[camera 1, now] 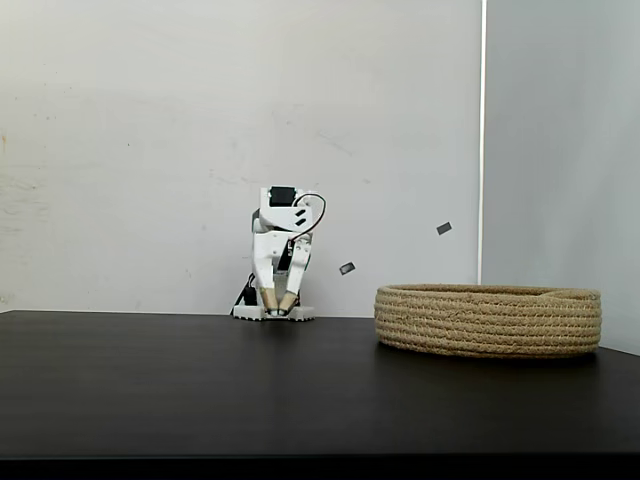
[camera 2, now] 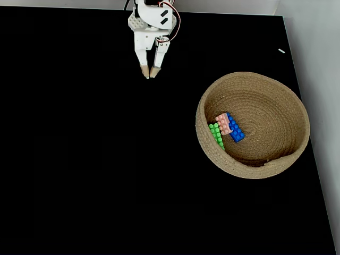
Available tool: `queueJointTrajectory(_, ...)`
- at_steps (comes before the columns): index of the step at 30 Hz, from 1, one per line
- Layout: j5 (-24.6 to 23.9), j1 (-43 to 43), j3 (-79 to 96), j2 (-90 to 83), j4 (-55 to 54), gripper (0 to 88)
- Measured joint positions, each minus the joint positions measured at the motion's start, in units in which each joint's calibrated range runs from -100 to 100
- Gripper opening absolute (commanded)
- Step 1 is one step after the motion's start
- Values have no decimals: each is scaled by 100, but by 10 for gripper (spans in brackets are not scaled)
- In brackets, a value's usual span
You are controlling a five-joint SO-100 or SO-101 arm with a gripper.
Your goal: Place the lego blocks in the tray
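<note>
The round tan rope tray (camera 2: 289,109) sits on the right of the black table; from the side it shows as a low coiled wall (camera 1: 488,320). Inside it, near its left wall, lie three bricks together: the green one (camera 2: 216,134), the pink one (camera 2: 223,124) and the blue one (camera 2: 235,129). My white gripper (camera 2: 151,75) hangs folded at the far edge of the table, well left of the tray, fingertips together and pointing down at the table (camera 1: 279,309). Nothing is between its fingers.
The black table (camera 2: 79,159) stretches wide to the left and front of the tray. A white wall stands behind the arm. Two small dark marks (camera 1: 347,268) sit on the wall above the tray.
</note>
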Motion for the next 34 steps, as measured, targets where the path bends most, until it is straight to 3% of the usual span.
queueJointTrajectory(7,181,-16,0,-102,585,0)
queueJointTrajectory(15,-357,-98,0,-102,609,3)
queueJointTrajectory(34,-361,-98,0,-102,609,3)
